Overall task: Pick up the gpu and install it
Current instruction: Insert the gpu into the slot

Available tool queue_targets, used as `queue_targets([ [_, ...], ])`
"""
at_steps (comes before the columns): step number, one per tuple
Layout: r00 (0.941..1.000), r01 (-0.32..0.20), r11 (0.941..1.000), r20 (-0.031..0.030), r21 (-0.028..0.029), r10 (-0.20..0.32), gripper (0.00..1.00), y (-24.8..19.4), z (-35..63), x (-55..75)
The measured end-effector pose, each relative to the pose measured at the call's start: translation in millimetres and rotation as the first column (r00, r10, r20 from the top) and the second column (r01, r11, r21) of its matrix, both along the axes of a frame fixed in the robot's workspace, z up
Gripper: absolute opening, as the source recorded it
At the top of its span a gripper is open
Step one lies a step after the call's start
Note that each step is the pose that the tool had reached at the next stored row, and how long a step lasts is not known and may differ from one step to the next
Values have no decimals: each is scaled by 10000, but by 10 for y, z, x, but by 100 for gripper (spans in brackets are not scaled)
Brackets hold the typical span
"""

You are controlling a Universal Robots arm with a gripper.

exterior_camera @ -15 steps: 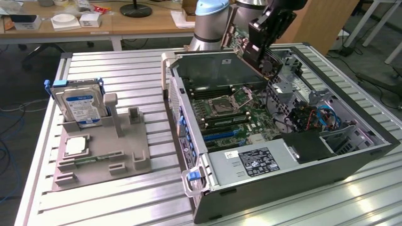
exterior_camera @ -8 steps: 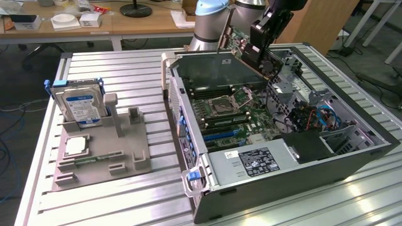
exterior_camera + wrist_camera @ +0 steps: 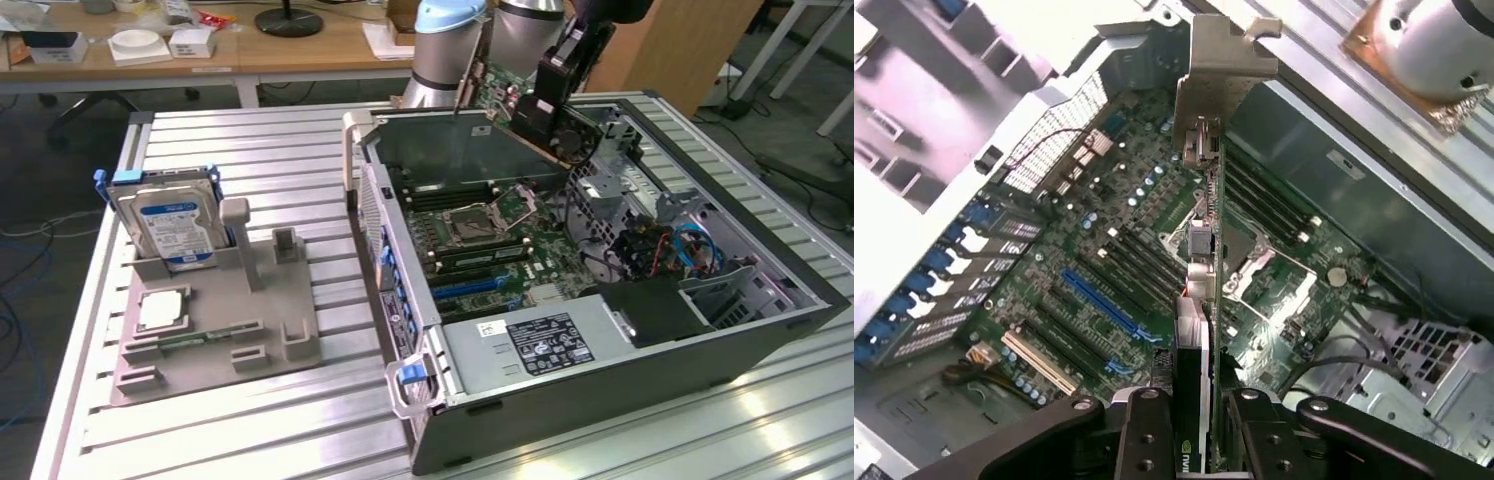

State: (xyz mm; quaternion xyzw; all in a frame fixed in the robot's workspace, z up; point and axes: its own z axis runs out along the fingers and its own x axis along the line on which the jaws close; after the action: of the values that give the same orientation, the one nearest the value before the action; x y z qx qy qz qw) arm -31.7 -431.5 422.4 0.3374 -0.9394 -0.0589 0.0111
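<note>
gpu [image 3: 1192, 340]: thin dark circuit-board card w/ silver bracket, held edge-on over open black pc case [image 3: 601, 400].
gripper [image 3: 1194, 430]: black, clamped on gpu.
progress: pickup done, install not yet.

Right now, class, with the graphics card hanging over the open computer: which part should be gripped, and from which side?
Grip the graphics card by its upper edge, from above, pinching the two flat faces. It is thin and hangs edge-on, and its lower edge probably must stay free for the motherboard. The gripper holds it that way.
</note>
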Motion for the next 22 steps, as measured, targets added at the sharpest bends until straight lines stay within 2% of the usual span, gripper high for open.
queue_targets([
  [4, 9979, -641, 9979, 0, 0, 641, 27, 0, -4, 0],
  [7, 9930, -1181, 9930, 0, 0, 1181, 27, 0, -6, 0],
  [12, 9790, -2037, 9790, 2, 1, 2037, 27, 0, -11, 0],
  [17, 9638, -2666, 9638, 12, -4, 2666, 27, 0, -17, 0],
  [19, 9594, -2820, 9594, 102, -31, 2820, 27, -1, -19, 0],
  [22, 9516, -3051, 9523, 350, -104, 3053, 27, 0, -27, 0],
])
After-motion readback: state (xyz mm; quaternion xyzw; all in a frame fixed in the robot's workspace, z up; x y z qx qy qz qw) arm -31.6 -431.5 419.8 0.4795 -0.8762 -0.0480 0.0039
